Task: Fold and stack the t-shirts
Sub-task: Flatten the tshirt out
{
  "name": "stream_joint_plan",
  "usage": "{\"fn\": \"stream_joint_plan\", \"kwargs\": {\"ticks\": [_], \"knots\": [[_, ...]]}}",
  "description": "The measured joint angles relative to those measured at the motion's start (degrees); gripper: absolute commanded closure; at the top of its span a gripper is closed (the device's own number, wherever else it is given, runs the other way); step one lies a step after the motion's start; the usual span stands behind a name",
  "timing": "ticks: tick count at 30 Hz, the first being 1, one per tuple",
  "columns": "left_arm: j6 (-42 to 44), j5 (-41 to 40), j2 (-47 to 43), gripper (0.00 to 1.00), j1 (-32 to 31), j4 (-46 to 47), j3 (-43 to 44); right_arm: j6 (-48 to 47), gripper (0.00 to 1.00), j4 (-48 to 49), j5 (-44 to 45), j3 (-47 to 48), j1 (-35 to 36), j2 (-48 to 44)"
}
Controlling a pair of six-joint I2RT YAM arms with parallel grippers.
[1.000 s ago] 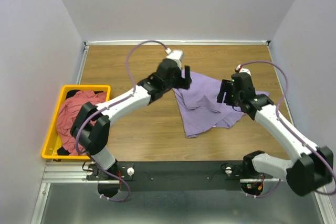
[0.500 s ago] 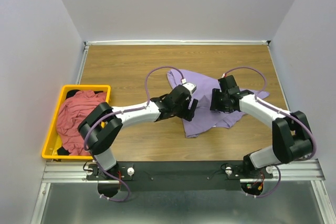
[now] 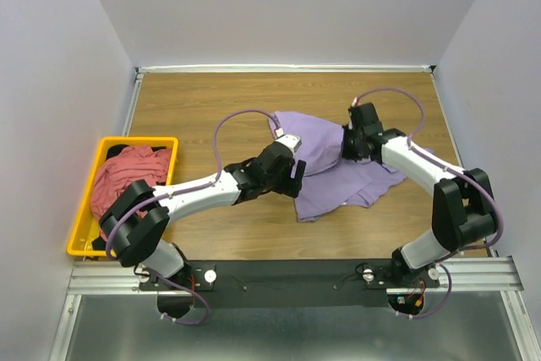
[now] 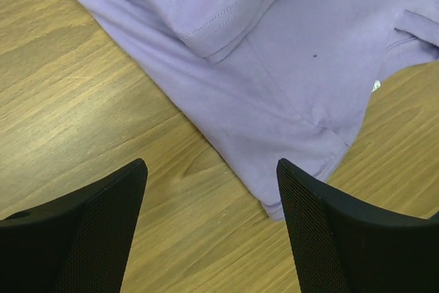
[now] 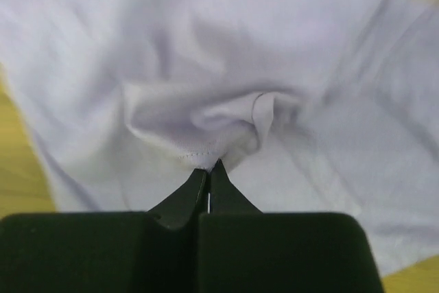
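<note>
A lavender-purple t-shirt lies crumpled on the wooden table, right of the middle. My right gripper is shut on a bunched hem fold of this t-shirt; in the top view the right gripper sits over the shirt's far part. My left gripper is open and hovers over bare wood just off the shirt's near left corner, touching nothing. From above, the left gripper is at the shirt's left edge. A dusty red-pink t-shirt fills the bin.
A yellow plastic bin stands at the table's left edge, with something dark at its near end. Grey walls enclose the table on three sides. A metal rail runs along the near edge by the arm bases.
The right gripper has shut on a fold of the lavender t-shirt and shifted slightly to the left. The left arm has swung from the shirt's far edge to its near left corner.
</note>
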Motion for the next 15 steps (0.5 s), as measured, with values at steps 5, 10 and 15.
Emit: {"fn": "stream_joint_plan", "kwargs": {"ticks": [5,10,15], "knots": [[-0.55,-1.42,-3.26,0.16,0.0,-0.9,-2.01,-1.9,0.99,0.44,3.45,14.73,-0.72,4.17],[-0.59,-2.34,-5.7,0.16,0.0,-1.6,-3.41,-2.12,0.8,2.34,8.02,31.89,-5.25,16.52],[-0.57,-2.4,-6.78,0.16,0.0,-1.73,-3.82,-1.22,0.22,2.78,15.04,45.66,-9.97,29.24]]}}
